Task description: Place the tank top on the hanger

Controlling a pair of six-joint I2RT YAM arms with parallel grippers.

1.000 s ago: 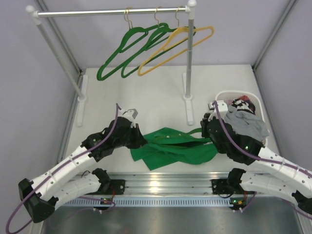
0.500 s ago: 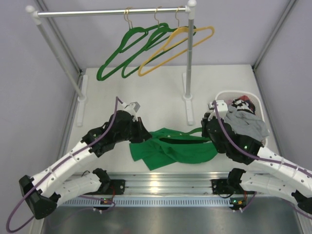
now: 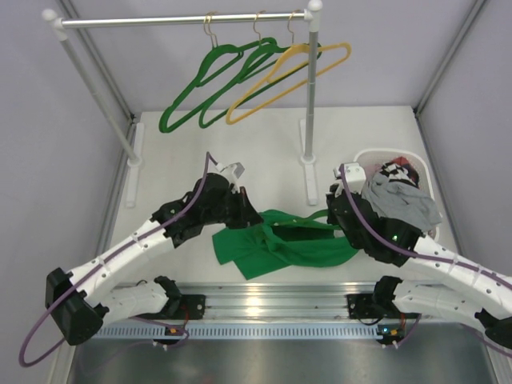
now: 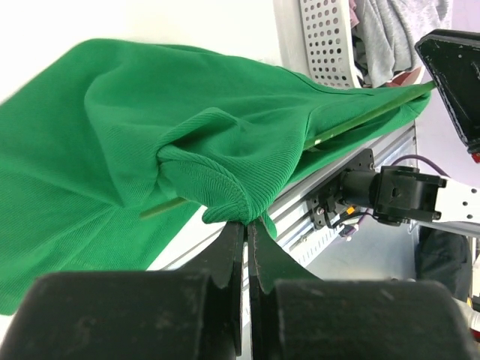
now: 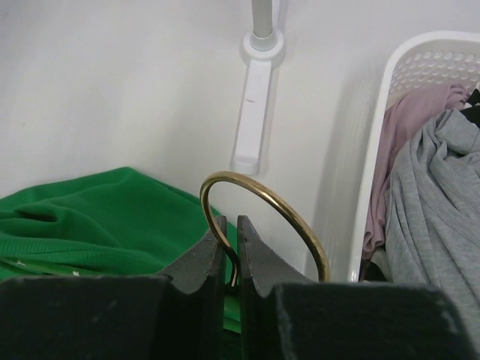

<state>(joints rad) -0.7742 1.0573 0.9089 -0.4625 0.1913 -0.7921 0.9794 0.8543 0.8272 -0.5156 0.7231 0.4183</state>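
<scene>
Left gripper [image 3: 249, 213], overhead view: jaws pressed together on the upper left edge of the tank top [image 3: 280, 250], which lies crumpled on the table between the two arms, in front of the rack. Right gripper [image 3: 336, 218]: closed at the garment's right end, where the hanger [image 3: 308, 227] comes out of the cloth. The hanger is partly sleeved inside, with one thin green arm showing. Its long axis runs left to right, from one gripper toward the other. Spare hangers [image 3: 240, 88], two green and one yellow, hang on the rail. A basket [image 3: 428, 172] holding a grey garment [image 3: 404, 200] sits at far right. Left wrist view: fingertips shut on a rolled fold of green rib knit. The hanger's rod passes under that fold and runs off toward the right gripper. Right wrist view: jaws nipped on the lower stem of the brass hook [image 5: 262, 199], with the tank top low to the left and the basket wall to the right. Judgement: the left arm is nearer the loose cloth, so the coming move likely draws that fold rightward along the rod — toward the hook end, which the right arm anchors.
</scene>
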